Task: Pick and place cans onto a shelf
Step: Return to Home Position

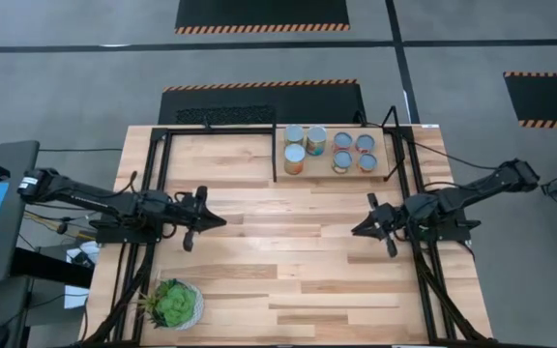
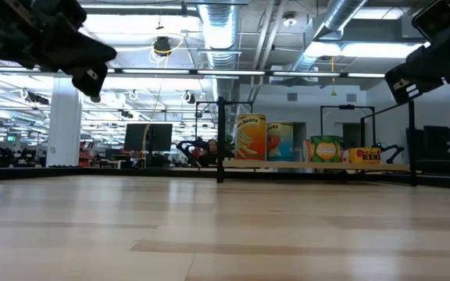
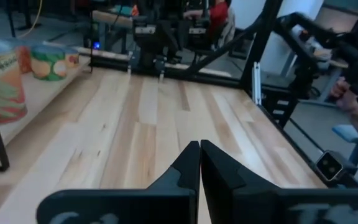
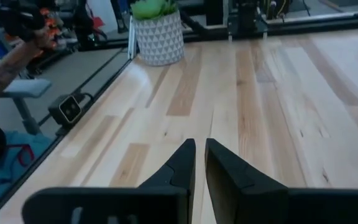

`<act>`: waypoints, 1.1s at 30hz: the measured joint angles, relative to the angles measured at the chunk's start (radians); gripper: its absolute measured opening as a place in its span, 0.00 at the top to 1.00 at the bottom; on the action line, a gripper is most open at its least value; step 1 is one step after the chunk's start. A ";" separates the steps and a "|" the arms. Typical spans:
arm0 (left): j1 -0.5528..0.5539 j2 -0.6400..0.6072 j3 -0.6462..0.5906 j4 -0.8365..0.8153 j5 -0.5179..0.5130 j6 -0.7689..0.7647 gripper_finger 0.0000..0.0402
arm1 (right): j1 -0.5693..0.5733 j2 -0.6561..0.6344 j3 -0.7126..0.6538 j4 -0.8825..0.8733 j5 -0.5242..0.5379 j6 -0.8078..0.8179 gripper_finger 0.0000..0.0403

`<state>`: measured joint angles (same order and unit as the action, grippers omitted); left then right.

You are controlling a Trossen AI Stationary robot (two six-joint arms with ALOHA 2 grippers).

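- Fingers (image 3: pixel 187 163) of the left gripper (image 1: pixel 219 220) are pressed together tip to tip, with nothing between them.
- The gripper hangs clear above the bare wood of the table (image 1: pixel 288 261), as the low view shows, and points toward the other arm.
- The right gripper (image 1: pixel 356 230) faces it from well apart, also raised off the wood. Its fingers (image 4: pixel 182 158) are drawn in to a thin slit and hold nothing.
- The stretch of table between the two sets of tips has nothing on it.
- The shelf (image 1: pixel 321 168) lies off to the side of both grippers, against the table's far edge. It is nearer the right gripper than the left and well apart from each.
- Seven cans (image 1: pixel 316 141) stand upright on the shelf board. Three larger ones are at the end nearer the left gripper, and four smaller ones form a tight square at the end nearer the right gripper.
- In the low view the larger cans show yellow and orange labels, the smaller ones green and yellow.
- A potted plant (image 1: pixel 174 303) stands behind the left gripper, beside that arm at the table's near edge. It lies straight ahead of the right gripper, across the table.
- Beyond the table's edge, a person's forearm (image 4: pixel 5 70) shows in the right wrist view.
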<state>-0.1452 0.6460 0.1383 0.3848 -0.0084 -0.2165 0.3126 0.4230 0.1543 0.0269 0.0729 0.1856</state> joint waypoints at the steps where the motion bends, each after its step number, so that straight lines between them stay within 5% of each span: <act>1: 0.000 -0.023 0.000 -0.013 0.000 0.004 1.00 | 0.000 -0.010 0.000 0.000 0.000 0.000 0.85; 18: 0.000 -0.343 0.000 -0.281 -0.077 0.029 1.00 | -0.032 -0.233 -0.021 -0.026 0.004 -0.063 0.85; 28: 0.000 -0.361 -0.001 -0.288 -0.078 0.013 1.00 | -0.071 -0.359 -0.139 0.036 -0.048 -0.061 0.85; 33: 0.000 -0.395 -0.115 -0.123 -0.024 0.017 1.00 | -0.092 -0.409 -0.140 0.000 -0.055 -0.063 0.85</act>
<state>-0.1452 0.2510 0.0234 0.2615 -0.0326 -0.1994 0.2203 0.0141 0.0147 0.0269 0.0180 0.1227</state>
